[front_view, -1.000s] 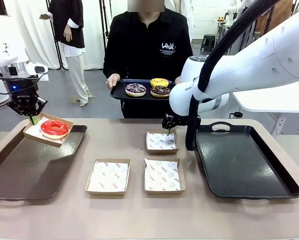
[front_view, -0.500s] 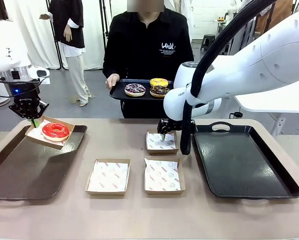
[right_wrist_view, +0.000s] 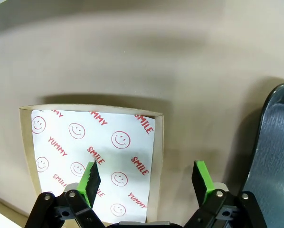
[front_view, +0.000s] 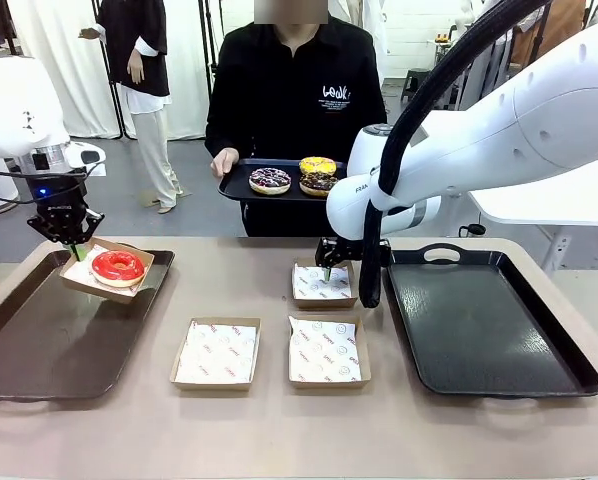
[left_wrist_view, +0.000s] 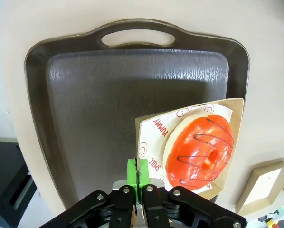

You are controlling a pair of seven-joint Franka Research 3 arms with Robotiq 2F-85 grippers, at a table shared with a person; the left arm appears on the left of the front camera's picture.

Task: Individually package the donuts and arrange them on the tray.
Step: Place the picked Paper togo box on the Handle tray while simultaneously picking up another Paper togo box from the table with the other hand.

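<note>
A red-iced donut (front_view: 118, 265) lies in a small cardboard box (front_view: 91, 280) lined with printed paper. My left gripper (front_view: 76, 246) is shut on the box's left edge and holds it over the far right corner of the dark left tray (front_view: 49, 340). The left wrist view shows the green pads (left_wrist_view: 132, 170) pinching the box wall (left_wrist_view: 149, 137) beside the red donut (left_wrist_view: 199, 149). My right gripper (front_view: 326, 268) hangs open over the far empty box (front_view: 324, 284); that box's (right_wrist_view: 92, 152) right wall lies between its fingers (right_wrist_view: 146, 176). The person holds a black tray (front_view: 241, 185) bearing the purple (front_view: 270, 179), yellow (front_view: 318, 165) and chocolate (front_view: 320, 183) donuts.
Two more empty paper-lined boxes (front_view: 216, 352) (front_view: 324, 350) sit side by side at the table's middle front. A second dark tray (front_view: 479, 320) lies bare at the right, its edge (right_wrist_view: 279, 156) next to my right gripper. The person stands close behind the far table edge.
My left gripper has carried the boxed red donut a little to the right and levelled it over the left tray. My right gripper shifted left over the far empty box, then held still.
</note>
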